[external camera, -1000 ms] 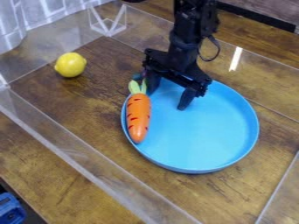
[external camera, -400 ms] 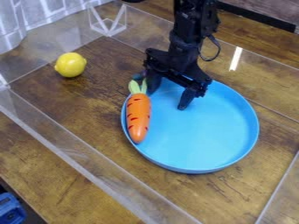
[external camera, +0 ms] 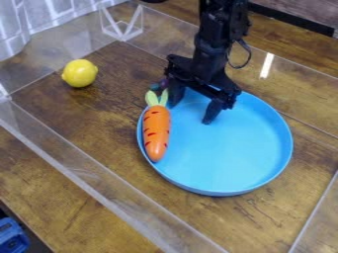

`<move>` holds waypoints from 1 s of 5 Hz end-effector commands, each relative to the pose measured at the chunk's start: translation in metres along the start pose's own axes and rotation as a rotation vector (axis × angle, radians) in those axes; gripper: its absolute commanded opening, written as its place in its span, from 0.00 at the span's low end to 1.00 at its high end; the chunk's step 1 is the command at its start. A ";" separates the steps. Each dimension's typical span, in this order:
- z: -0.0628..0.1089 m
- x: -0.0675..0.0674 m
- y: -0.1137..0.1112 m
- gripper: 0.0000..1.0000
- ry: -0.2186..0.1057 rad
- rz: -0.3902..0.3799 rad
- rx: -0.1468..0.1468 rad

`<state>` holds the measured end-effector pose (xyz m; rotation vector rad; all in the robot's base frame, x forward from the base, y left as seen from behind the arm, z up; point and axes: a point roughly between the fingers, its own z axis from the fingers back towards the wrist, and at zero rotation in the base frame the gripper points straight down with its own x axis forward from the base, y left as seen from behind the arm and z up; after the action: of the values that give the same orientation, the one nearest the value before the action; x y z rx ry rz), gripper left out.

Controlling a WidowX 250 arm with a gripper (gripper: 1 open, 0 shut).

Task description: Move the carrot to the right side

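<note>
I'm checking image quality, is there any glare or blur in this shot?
Camera view: a bright white glare streak on the clear panel right of the gripper; the carrot and blue plate are evenly lit, slightly soft; the lemon casts little shadow.

A dark wooden table (external camera: 79,148) is seen; a blue plate (external camera: 244,173) is set at centre, a lemon (external camera: 79,72) at ten o'clock.

Arm (external camera: 219,25) cut off at top edge, carrot (external camera: 157,130) leafy top perhaps partly behind gripper (external camera: 193,107) finger.
</note>
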<state>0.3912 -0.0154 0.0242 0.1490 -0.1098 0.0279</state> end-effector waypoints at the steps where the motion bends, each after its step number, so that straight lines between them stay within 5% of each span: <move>1: -0.020 -0.006 0.007 1.00 0.049 0.007 0.008; 5: -0.033 -0.032 0.039 1.00 0.099 -0.020 0.034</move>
<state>0.3839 0.0108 0.0177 0.1675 -0.1030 0.0239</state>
